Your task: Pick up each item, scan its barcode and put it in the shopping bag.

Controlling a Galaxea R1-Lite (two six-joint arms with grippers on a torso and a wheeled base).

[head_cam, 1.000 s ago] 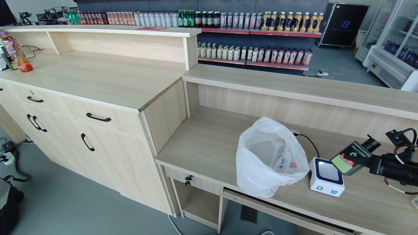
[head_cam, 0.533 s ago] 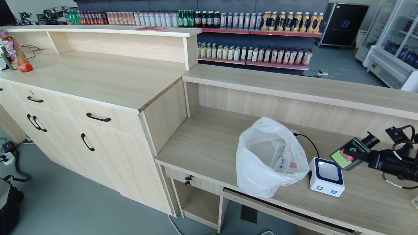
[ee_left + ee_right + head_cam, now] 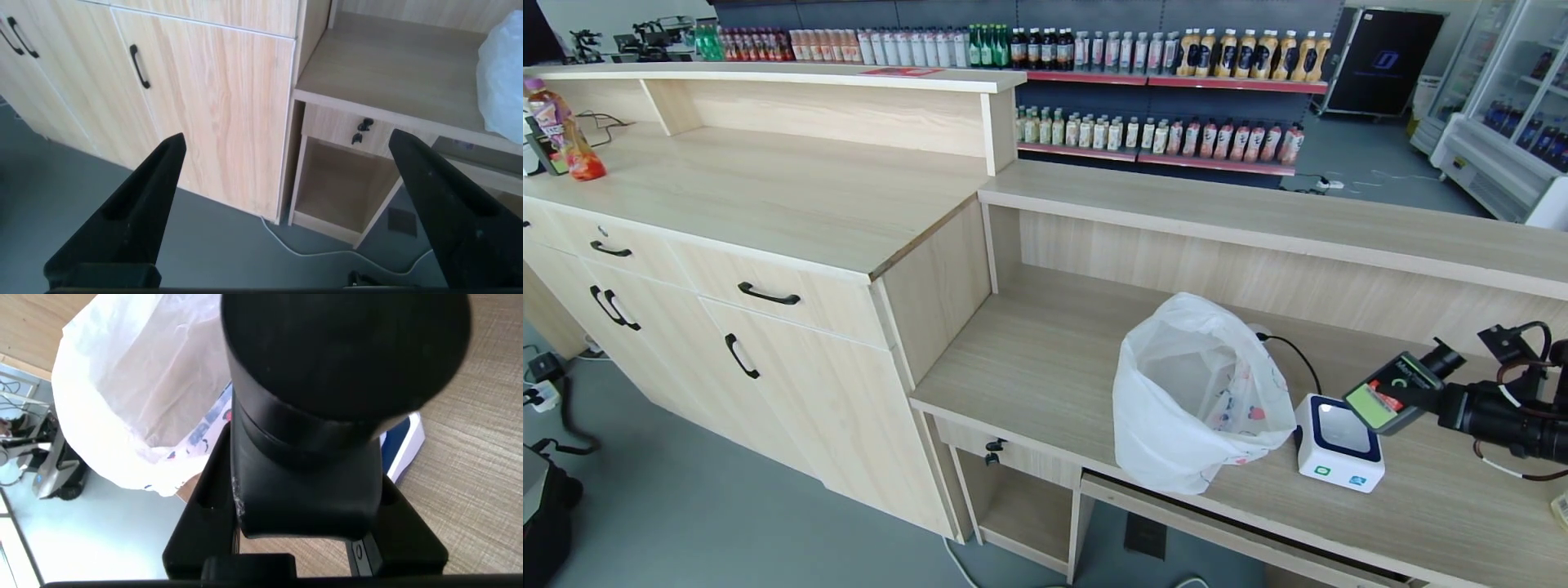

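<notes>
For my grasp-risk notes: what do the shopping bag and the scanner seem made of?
Shopping bag: thin translucent white plastic film, likely; it crumples and contents show through. Scanner: probably hard glossy white plastic, smooth moulded corners, dark-rimmed window.

we're in a shop, at the checkout: rows of bottled drinks (image 3: 1241, 55) line the shelves (image 3: 1176, 81) behind the wooden counter (image 3: 768, 196), glass-door fridges (image 3: 1515, 90) stand to the right, and a barcode scanner (image 3: 1339, 443) sits beside a shopping bag (image 3: 1176, 408).

Wooden counter (image 3: 1045, 359) (shopping bag (image 3: 1192, 400), scanner (image 3: 1339, 445))
</notes>
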